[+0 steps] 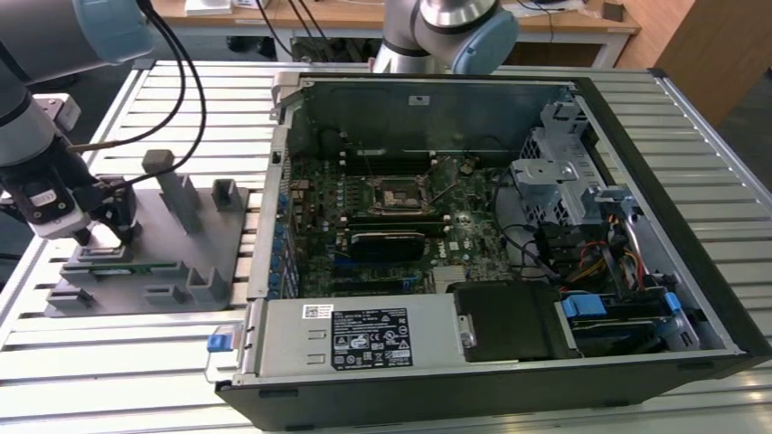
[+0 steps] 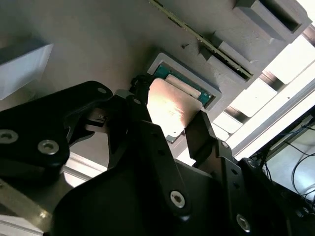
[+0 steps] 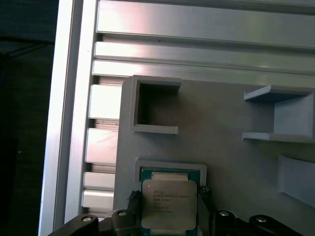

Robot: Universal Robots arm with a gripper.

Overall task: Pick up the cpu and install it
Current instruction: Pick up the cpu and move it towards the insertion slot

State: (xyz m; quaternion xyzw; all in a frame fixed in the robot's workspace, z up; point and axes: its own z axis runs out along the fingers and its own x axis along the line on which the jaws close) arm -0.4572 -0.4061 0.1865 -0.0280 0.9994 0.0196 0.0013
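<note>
At the exterior view's left, about mid-height, the gripper (image 1: 107, 237) hangs low over the grey fixture plate (image 1: 151, 244) that lies on the slatted table (image 1: 145, 362) beside the open computer case (image 1: 711, 298). The plate is there to present parts at known spots. Each part has its own moulded seat, and a long green memory stick (image 1: 121, 268) lies in a slot near the plate's front edge. In the first wrist view the cpu (image 3: 170, 204) lies flat, silver lid up, in a shallow square pocket (image 3: 170, 165) whose raised rim is open at the sides, so the fingers can reach the chip's edges. The fingers (image 3: 204, 192) are drawn in narrow, one on each side of the chip. In both wrist views their tips stand against two opposite edges, so the gripper appears to be clamped on the cpu. Holding it by the edges keeps the lid and the underside free, which suits a part that must go down flat. I cannot tell whether the chip is seated fully in the pocket or raised a little off its floor. The black socket (image 1: 399, 194) near the middle of the motherboard (image 1: 316, 244) is well apart, toward the exterior view's centre, so by my judgement the work stands at the pickup and the install is not yet done.
</note>
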